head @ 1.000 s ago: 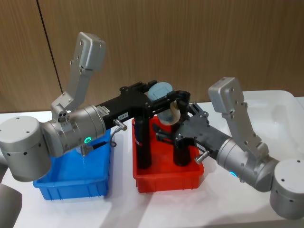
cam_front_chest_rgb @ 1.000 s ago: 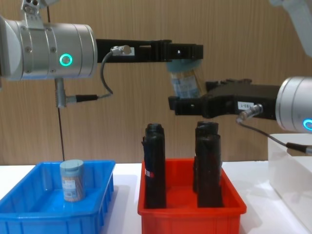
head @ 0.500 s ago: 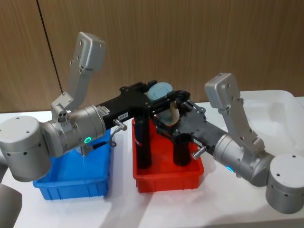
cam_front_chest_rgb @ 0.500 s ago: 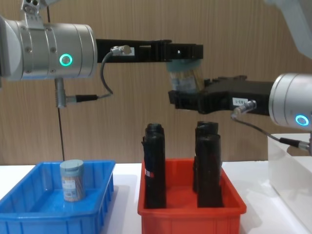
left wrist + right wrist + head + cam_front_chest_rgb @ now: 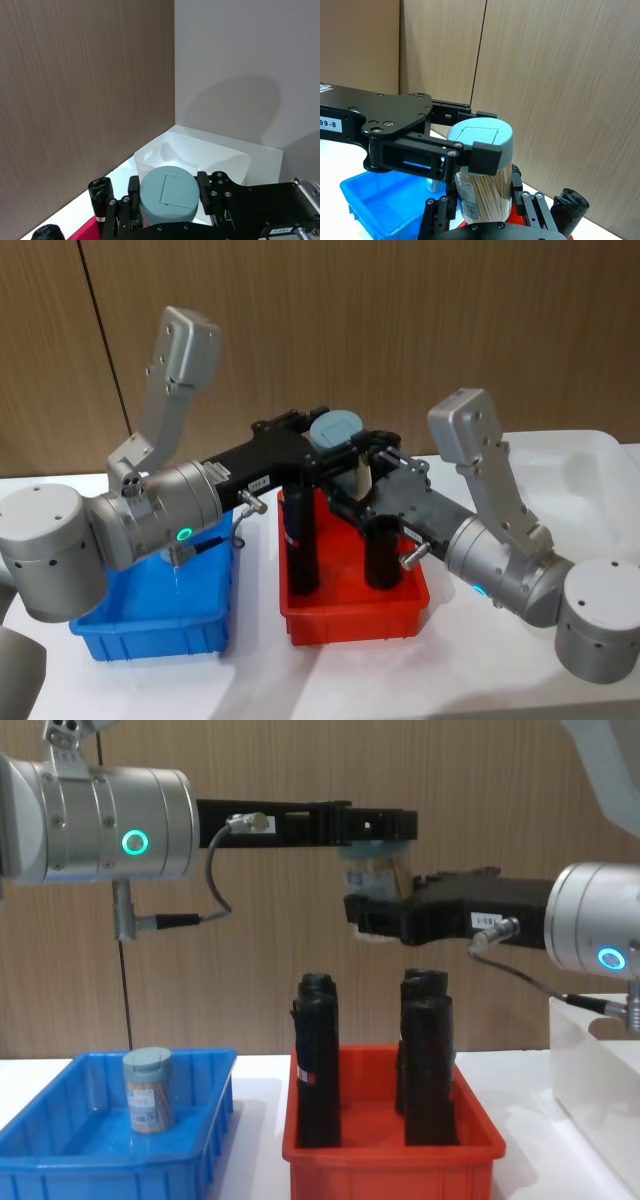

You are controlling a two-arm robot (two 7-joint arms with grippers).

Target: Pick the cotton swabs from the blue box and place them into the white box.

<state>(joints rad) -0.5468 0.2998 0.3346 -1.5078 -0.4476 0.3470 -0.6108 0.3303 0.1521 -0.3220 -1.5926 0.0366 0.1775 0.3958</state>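
Lower left, one jar [image 5: 148,1090] stands in the blue box [image 5: 60,1160] on the white desk [image 5: 250,680]. Centre frame, above the red bin [image 5: 390,1160], the left pincer [image 5: 378,825] pinches a second jar [image 5: 482,165] by its lid, with the right pincer [image 5: 385,915] round its body, grip impossible to tell. The left should hold until the right is firm, and only then swing to the white box [image 5: 590,1060] at right, wood wall [image 5: 250,970] behind.

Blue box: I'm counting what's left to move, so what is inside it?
One cotton swab jar stands upright inside the blue box, seen from the chest. From the head, the left arm covers the box's rear part; its near floor shows bare.
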